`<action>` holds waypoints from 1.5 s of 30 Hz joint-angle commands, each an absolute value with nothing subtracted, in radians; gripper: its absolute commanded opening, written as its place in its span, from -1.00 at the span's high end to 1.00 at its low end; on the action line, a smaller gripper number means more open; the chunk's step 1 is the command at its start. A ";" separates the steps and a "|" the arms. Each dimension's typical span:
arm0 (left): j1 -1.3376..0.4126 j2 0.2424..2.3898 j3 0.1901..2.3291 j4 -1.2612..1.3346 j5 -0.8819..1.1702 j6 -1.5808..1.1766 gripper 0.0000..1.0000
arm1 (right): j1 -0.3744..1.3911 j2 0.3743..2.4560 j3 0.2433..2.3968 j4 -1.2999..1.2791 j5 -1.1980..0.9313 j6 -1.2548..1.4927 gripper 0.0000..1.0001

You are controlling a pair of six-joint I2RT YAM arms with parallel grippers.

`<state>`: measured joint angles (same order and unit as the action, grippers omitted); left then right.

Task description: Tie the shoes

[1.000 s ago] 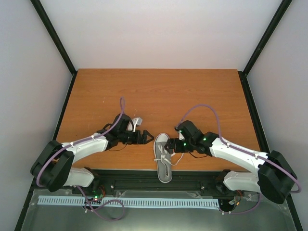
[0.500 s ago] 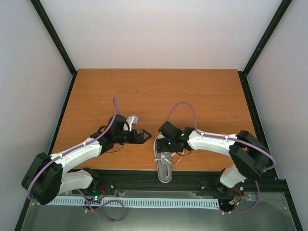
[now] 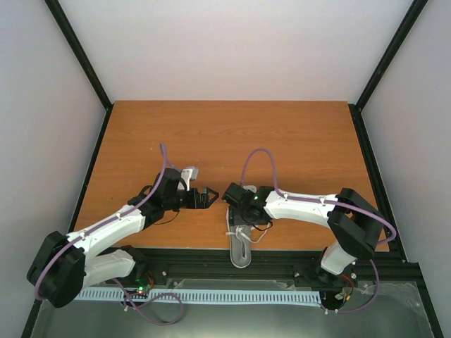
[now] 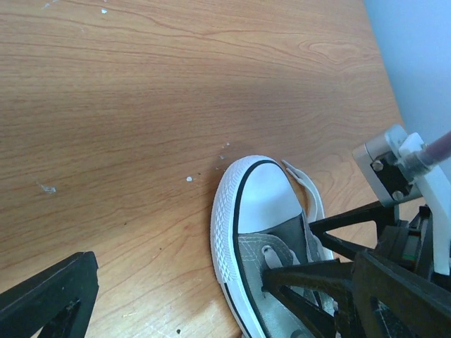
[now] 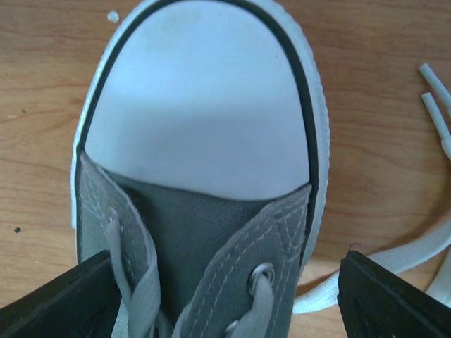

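The grey sneaker [image 4: 262, 232] lies on the wooden table [image 4: 141, 105], a loose lace end [image 4: 304, 184] just beside its toe cap. The right gripper [image 4: 289, 253] hangs over its laces. Both left gripper fingers stand apart from its sole.

1. Top view: the right gripper [image 3: 235, 204] covers the toe of the sneaker [image 3: 241, 250], so you only get the heel end.
2. Right wrist: the frame crops the sneaker past the first eyelets, and the laces [image 5: 394, 264] run off-edge.
3. Left wrist: the left gripper [image 3: 208, 198] shows both fingers [image 4: 49, 296], corner-cropped.

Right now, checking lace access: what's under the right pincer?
The sneaker: white toe cap, grey tongue, front eyelets, beneath the open right pincer. From above, it covers that front; only the heel end shows.
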<state>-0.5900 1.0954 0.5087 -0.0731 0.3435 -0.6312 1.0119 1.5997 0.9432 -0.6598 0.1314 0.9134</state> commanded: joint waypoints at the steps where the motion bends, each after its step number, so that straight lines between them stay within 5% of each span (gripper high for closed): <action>1: -0.592 1.090 0.517 -0.086 0.328 -0.611 -1.00 | 1.051 1.604 0.965 -0.739 0.177 0.956 -0.68; 5: -0.592 1.097 0.516 -0.084 0.329 -0.609 -0.99 | 1.057 1.615 0.968 -0.739 0.167 0.963 -0.43; 9: -0.592 1.091 0.514 -0.091 0.319 -0.602 -0.99 | 1.060 1.623 0.974 -0.734 0.155 0.960 0.30; 14: -0.592 1.071 0.510 -0.094 0.299 -0.593 -0.99 | 1.049 1.612 1.026 -0.744 0.203 0.933 0.93; 22: -0.592 0.988 0.490 -0.002 0.263 -0.520 -1.00 | 0.873 1.461 1.206 -0.710 0.202 0.713 0.94; 29: -0.592 0.911 0.434 0.254 0.266 -0.362 -0.99 | 0.660 1.383 1.399 -0.671 -0.040 0.522 0.94; 45: -0.616 1.193 0.488 0.624 0.421 -0.159 -0.90 | 0.591 1.365 1.619 -0.710 -0.258 0.460 0.94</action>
<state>-0.5972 1.1637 0.4232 0.4950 0.3752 -0.2298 0.6006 1.4048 1.5822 -0.7319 -0.1936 0.4690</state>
